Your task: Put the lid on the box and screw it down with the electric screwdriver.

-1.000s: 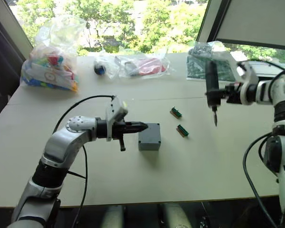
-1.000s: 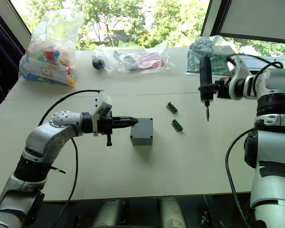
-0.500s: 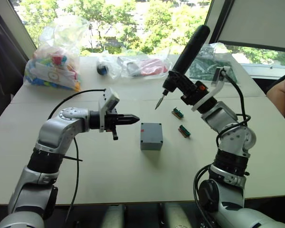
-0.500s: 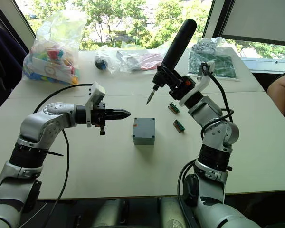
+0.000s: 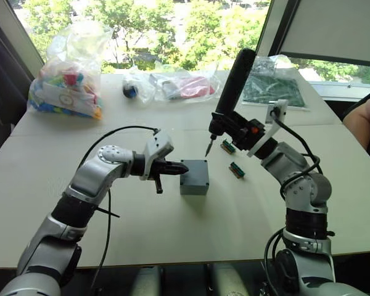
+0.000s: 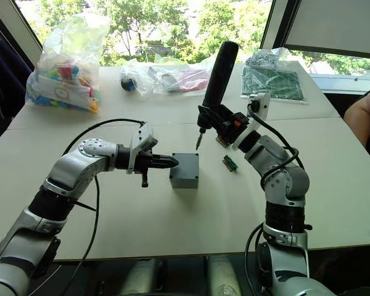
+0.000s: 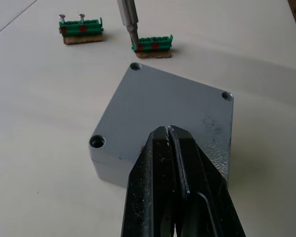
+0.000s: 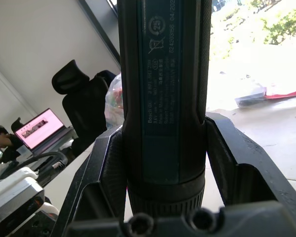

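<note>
A pale desk (image 5: 172, 234) sits before a window, seen from above the robot's arms. At about 10 o'clock, far back on the left, lies a clear bag of colourful toys (image 5: 65, 86). Further right along the back edge, near 12 o'clock, are smaller clear bags (image 5: 179, 85) holding red and dark items.

The left tool (image 5: 180, 167) reaches in from 8 o'clock. Its two black fingers (image 7: 175, 187) are pressed together, holding nothing, and their tip is over the left side of the box (image 5: 194, 177). In the left wrist view the tip appears over the middle of the lid (image 7: 163, 113).

The grey box stands near the centre of the desk with the flat grey lid seated on top of it. Screw holes show at three corners of the lid; the fourth is hidden behind the fingers.

Just right of the box, the right tool (image 5: 237, 131) is clamped around the electric screwdriver (image 5: 231, 92), which leans with its thick dark body pointing toward 1 o'clock. Its metal bit (image 5: 208, 148) points down above the box's far right corner, not touching it.

Two small green connectors (image 5: 232, 158) lie on the desk at about 2 o'clock from the box. A green circuit board (image 5: 272, 91) lies at the back right.
</note>
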